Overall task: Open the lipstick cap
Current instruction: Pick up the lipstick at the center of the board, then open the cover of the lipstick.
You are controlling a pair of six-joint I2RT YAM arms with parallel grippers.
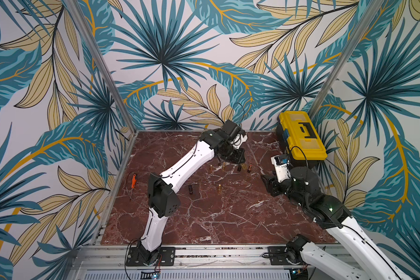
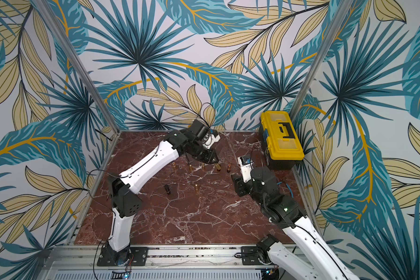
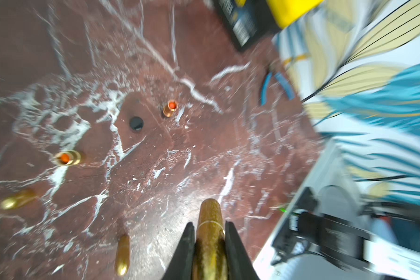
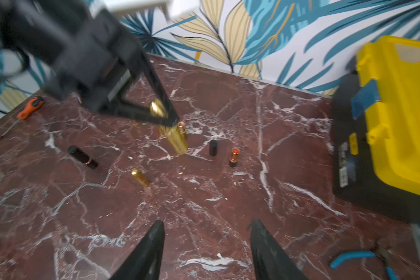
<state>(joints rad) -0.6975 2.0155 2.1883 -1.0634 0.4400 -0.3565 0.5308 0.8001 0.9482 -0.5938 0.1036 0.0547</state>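
Right wrist view: my right gripper point(image 4: 207, 221) is nearest, its fingers spread with only bare marble table point(image 4: 204, 194) between them. Blue-handled pliers point(image 4: 354, 258) lie close by, at the table's right edge. Further out, a capped gold tube point(image 4: 141, 178) stands alone and a black tube point(image 4: 83, 157) lies on its side. Beyond those stand a black cap point(image 4: 213, 148) and an uncapped lipstick point(image 4: 234, 156) showing its orange bullet.

Behind them the left gripper point(image 4: 171, 121) pinches the gold lipstick point(image 4: 176, 140), which is closed and tilted with its lower end well above the marble. A second uncapped orange lipstick point(image 4: 181, 127) stands just beside it, partly hidden by the gripper's fingers.

The yellow toolbox point(image 4: 395, 109) sits in the far right corner, and an orange screwdriver point(image 4: 30, 108) lies near the left wall. In the left wrist view, both fingers press against the tube's sides.
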